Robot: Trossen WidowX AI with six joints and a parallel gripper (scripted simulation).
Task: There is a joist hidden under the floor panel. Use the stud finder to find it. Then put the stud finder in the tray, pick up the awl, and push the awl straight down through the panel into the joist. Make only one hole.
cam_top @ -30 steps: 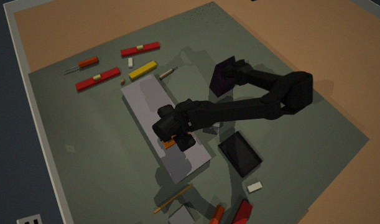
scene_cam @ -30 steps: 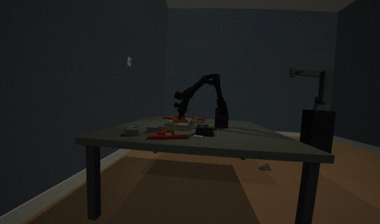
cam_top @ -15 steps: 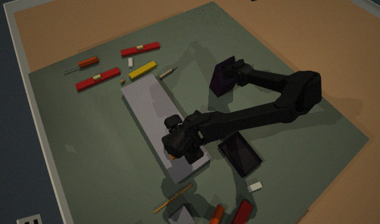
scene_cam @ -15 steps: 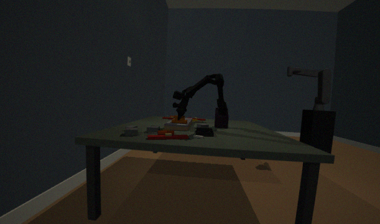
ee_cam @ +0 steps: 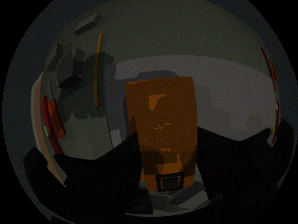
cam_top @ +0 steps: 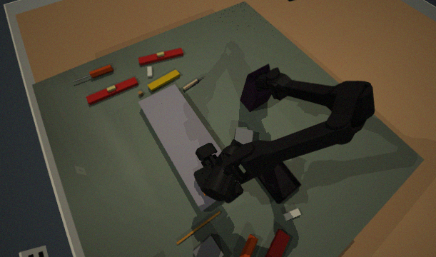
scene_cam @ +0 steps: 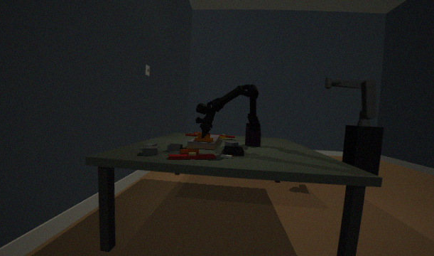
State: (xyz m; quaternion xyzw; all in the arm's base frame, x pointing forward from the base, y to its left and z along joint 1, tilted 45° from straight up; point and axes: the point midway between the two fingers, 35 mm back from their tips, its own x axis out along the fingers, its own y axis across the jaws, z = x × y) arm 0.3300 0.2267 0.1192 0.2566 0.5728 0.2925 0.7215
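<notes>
My gripper [cam_top: 208,190] [scene_cam: 204,133] [ee_cam: 165,130] is shut on the orange stud finder [ee_cam: 161,119] [scene_cam: 203,138]. It holds the finder flat on the near end of the long grey floor panel [cam_top: 168,114] [scene_cam: 206,144] [ee_cam: 226,90]. The finder's small indicator window [ee_cam: 170,180] looks dark. In the overhead view the gripper body hides nearly all of the finder. The dark tray [cam_top: 282,183] [scene_cam: 233,151] lies just right of the panel's near end, partly under the arm. A pale-handled pointed tool [cam_top: 191,84], which looks like the awl, lies beyond the panel's far end.
Two red levels [cam_top: 160,56] [cam_top: 112,89], a yellow block [cam_top: 163,80] and an orange-handled tool [cam_top: 100,71] lie at the far end. A pencil [cam_top: 198,227], a white block [cam_top: 292,214], red [cam_top: 277,243] and orange [cam_top: 249,246] blocks lie near. A grey block [cam_top: 243,135] sits beside the panel.
</notes>
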